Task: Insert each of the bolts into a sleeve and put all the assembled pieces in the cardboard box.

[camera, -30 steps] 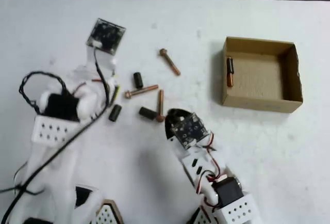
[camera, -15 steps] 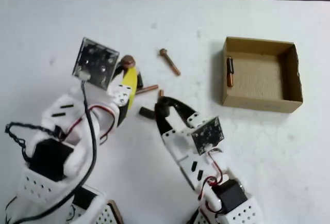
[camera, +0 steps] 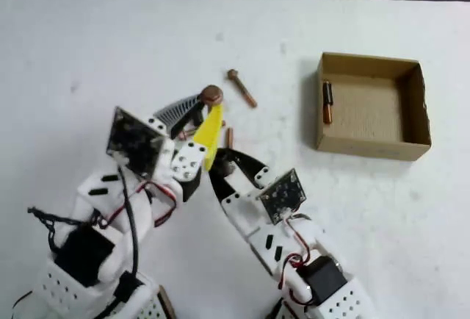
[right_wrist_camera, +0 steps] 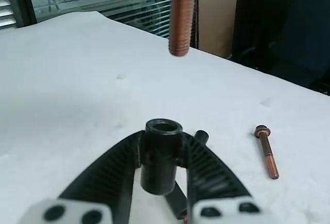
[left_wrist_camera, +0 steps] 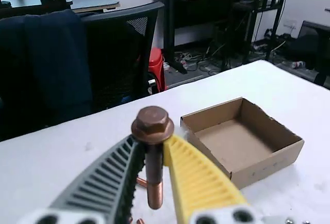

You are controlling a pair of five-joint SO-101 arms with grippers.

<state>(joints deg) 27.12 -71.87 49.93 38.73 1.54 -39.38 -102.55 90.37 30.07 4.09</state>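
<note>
Pincer status, high view: the left pincer (camera: 208, 107) grips a bolt (camera: 211, 95) between its grey and yellow fingers, head uppermost. The right pincer (camera: 222, 159), with black fingers, sits just beside it, nearer the robot. A loose bolt (camera: 241, 87) lies on the worktop (camera: 88, 40) between the pincers and the box (camera: 367, 60), close to the left pincer. The box stands well apart to the right. One assembled piece (camera: 327, 102) lies inside it against the left wall.

Left wrist view: the left pincer (left_wrist_camera: 153, 144) is clamped on the bolt (left_wrist_camera: 153, 182) just below the head. The bolt stands upright, with the shank pointing down between the fingers. The box (left_wrist_camera: 268, 157) is on the worktop beyond.

Right wrist view: the right pincer (right_wrist_camera: 161, 149) is clamped on a sleeve (right_wrist_camera: 161, 159), upright with its bore facing up. The bolt (right_wrist_camera: 181, 17) hangs above the sleeve, tip down, clear of the bore. A second sleeve (right_wrist_camera: 201, 136) lies on its side just behind the fingers. The loose bolt (right_wrist_camera: 267, 152) lies farther off.
</note>
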